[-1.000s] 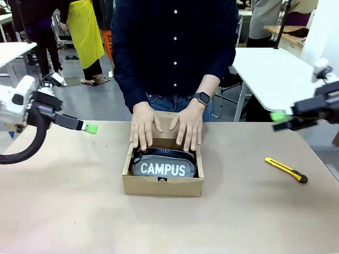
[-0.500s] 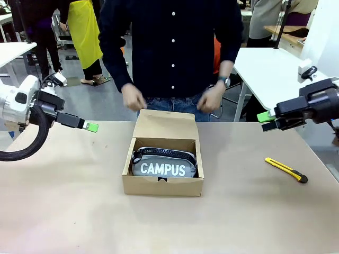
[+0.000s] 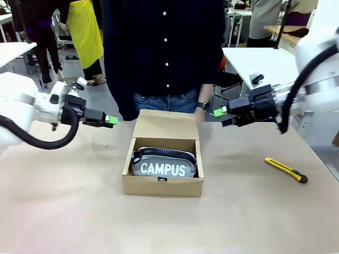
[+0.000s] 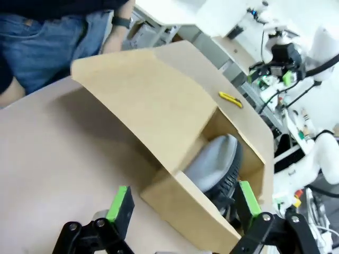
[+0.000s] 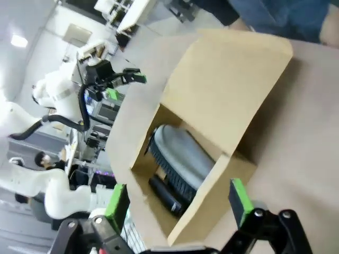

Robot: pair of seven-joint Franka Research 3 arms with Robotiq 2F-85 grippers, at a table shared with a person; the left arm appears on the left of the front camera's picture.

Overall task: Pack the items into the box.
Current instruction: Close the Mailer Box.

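Note:
The brown cardboard box [image 3: 163, 186] stands open at the table's middle, its flap lid [image 3: 167, 124] leaning back toward the person. Inside lies the grey "CAMPUS" pouch [image 3: 163, 168]. My left gripper [image 3: 110, 120] hovers open to the left of the lid, above the table. My right gripper [image 3: 220, 112] hovers open to the lid's right. In the left wrist view the gripper [image 4: 184, 203] frames the box [image 4: 143, 100] and pouch [image 4: 214, 161]. From the right wrist, the gripper [image 5: 177, 203] looks down on the box [image 5: 228, 79], the pouch [image 5: 183, 153] and a black cylindrical item [image 5: 167, 197] beside it.
A yellow-and-black utility knife [image 3: 286, 169] lies on the table at the right. A person in a dark shirt [image 3: 164, 53] stands close behind the box, arms down. White tables stand beyond the far edge.
The person's hands lifted off the box and dropped to the sides. Both arms swung inward, and the grippers now flank the lid.

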